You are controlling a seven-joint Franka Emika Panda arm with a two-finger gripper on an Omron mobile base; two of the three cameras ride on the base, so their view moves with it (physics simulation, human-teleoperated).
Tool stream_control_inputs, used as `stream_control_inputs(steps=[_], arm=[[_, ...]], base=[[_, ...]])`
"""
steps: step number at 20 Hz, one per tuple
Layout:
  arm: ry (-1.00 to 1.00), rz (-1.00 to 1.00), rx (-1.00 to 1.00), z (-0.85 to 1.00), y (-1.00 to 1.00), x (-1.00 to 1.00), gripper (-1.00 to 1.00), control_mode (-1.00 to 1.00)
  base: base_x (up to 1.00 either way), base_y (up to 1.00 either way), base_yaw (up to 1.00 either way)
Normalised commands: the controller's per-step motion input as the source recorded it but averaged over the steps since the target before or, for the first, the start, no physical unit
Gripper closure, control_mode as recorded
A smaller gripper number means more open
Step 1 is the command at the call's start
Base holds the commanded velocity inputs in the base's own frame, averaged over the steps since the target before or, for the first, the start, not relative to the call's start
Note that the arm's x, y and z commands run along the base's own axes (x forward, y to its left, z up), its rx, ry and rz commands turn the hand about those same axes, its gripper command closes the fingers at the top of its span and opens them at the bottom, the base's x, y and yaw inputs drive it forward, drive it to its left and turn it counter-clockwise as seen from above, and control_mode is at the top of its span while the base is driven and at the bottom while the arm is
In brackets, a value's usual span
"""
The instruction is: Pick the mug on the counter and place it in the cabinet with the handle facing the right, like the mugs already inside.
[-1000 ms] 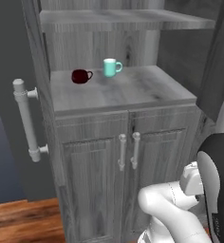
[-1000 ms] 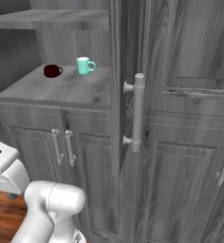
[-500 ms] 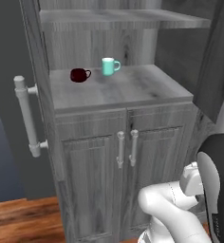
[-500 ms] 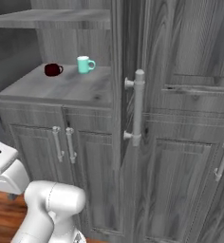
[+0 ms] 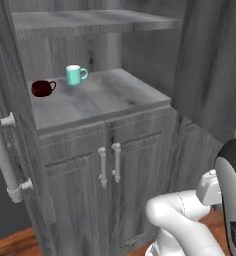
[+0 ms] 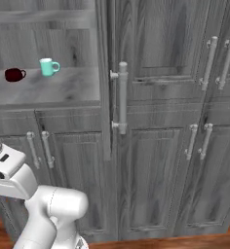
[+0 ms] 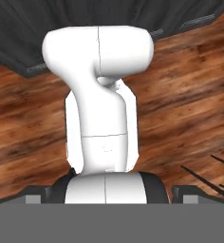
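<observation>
Cabinet: grey wood-grain, centre of the left base view. It has an open shelf niche above two panelled lower doors with paired bar handles.

Mugs inside: I see a dark red mug at the left of the niche floor and a teal mug just beside it, a little further back. They stand apart and upright. Both loop handles point toward the right of the frame.

Free shelf space: I judge the bare grey board to the right of the teal mug is the natural spot for a third mug.

Mug to fetch: I cannot tell where it is from these pictures. Neither it nor its counter can be placed from what I have.

Gripper: the hand points down over wood floor. The jaws are at their widest, with nothing between them.

Step in hand: I judge the fetch is not yet begun, because the base faces the cabinet and not the counter.

How to do it well:
- I would get the counter in front of the base before reaching.
- I would note which way the handle lies, then grip across the rim or body, clear of the handle.
- That grip lets the wrist turn the handle rightward to match the pair.

Risk: I judge that a careless entry into the niche could knock the teal mug.
</observation>
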Motion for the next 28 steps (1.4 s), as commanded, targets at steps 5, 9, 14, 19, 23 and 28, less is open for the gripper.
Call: stream_control_inputs(steps=[5, 9, 14, 19, 23, 28], arm=[[0.00, 0.00, 0.00, 0.00, 0.00, 0.00, -1.00, 1.00], [0.00, 0.00, 0.00, 0.00, 0.00, 0.00, -1.00, 1.00], [0.00, 0.00, 0.00, 0.00, 0.00, 0.00, -1.00, 1.00], [0.00, 0.00, 0.00, 0.00, 0.00, 0.00, -1.00, 1.00], [0.00, 0.00, 0.00, 0.00, 0.00, 0.00, -1.00, 1.00], [0.00, 0.00, 0.00, 0.00, 0.00, 0.00, -1.00, 1.00]], base=[[-0.09, 0.00, -0.48], [-0.09, 0.00, -0.46], [-0.04, -0.04, -0.46], [0.00, -0.19, -0.46], [0.01, -0.35, -0.42], [0.02, -0.43, -0.38]])
